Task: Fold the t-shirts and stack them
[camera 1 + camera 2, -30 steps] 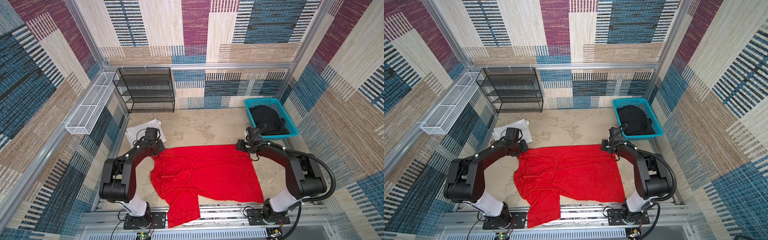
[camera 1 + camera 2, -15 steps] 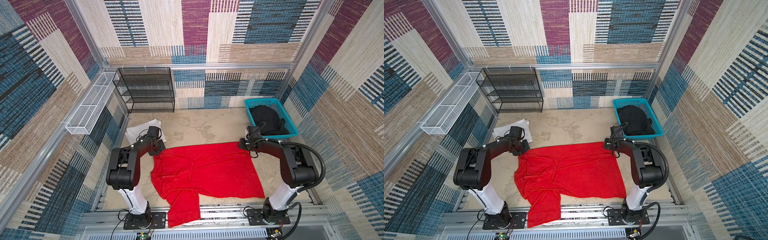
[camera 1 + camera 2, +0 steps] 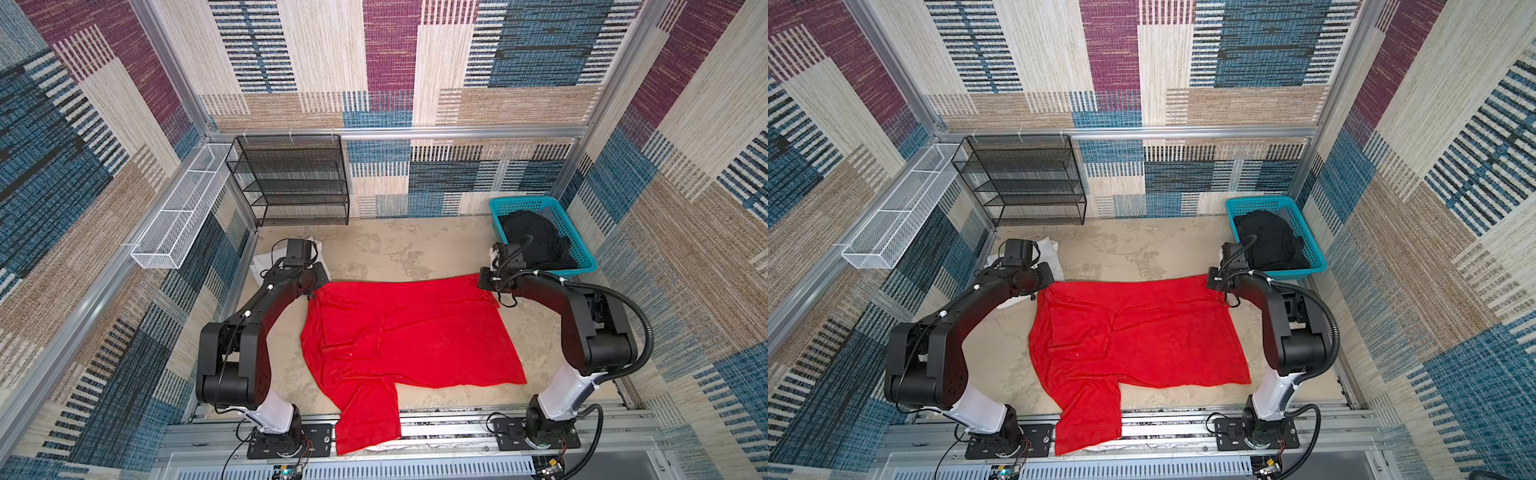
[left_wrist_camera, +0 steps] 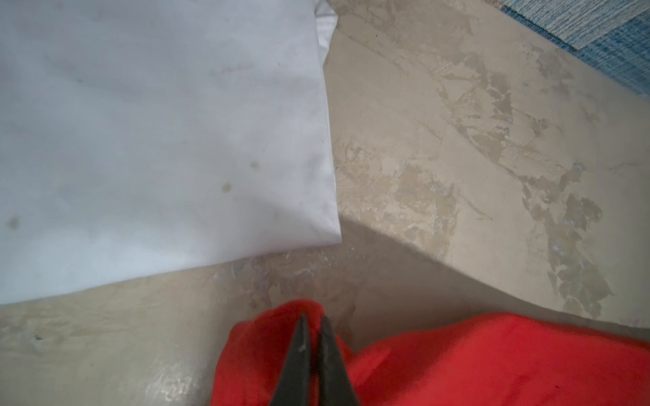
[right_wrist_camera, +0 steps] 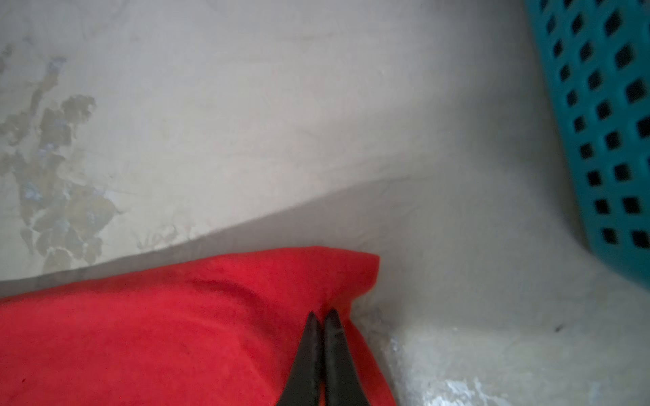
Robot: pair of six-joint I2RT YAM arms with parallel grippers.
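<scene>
Since a second ago both claws have come together on the red t-shirt [image 3: 415,332], and its far edge now sits a touch farther up the table, drawn nearly straight between them. That shirt lies spread across the middle of the table [image 3: 395,249]. It is wrinkled, with a doubled-over panel along its left half. A flap at near left hangs over the table's near edge onto the metal rail.

The left gripper [image 4: 313,321] has its two black fingers pressed together, and a bunched bit of the shirt's far left corner is caught between them. The right gripper [image 5: 322,314] is likewise clamped tight, its tips pinching the far right corner, where the cloth puckers around them.

The white t-shirt [image 4: 158,140] lies flat and folded at the far left of the table, just beyond the left gripper. It carries a few faint stains, and a strip of bare table separates it from the red cloth. In both top views the left arm hides part of it.

The black t-shirt [image 3: 536,237] sits heaped in the teal basket [image 3: 523,203] at far right, just beyond the right gripper. The basket's wall is near the red corner but apart from it.

A black wire rack [image 3: 291,183] stands against the far wall at left, and a white wire basket [image 3: 178,216] hangs on the left wall.
</scene>
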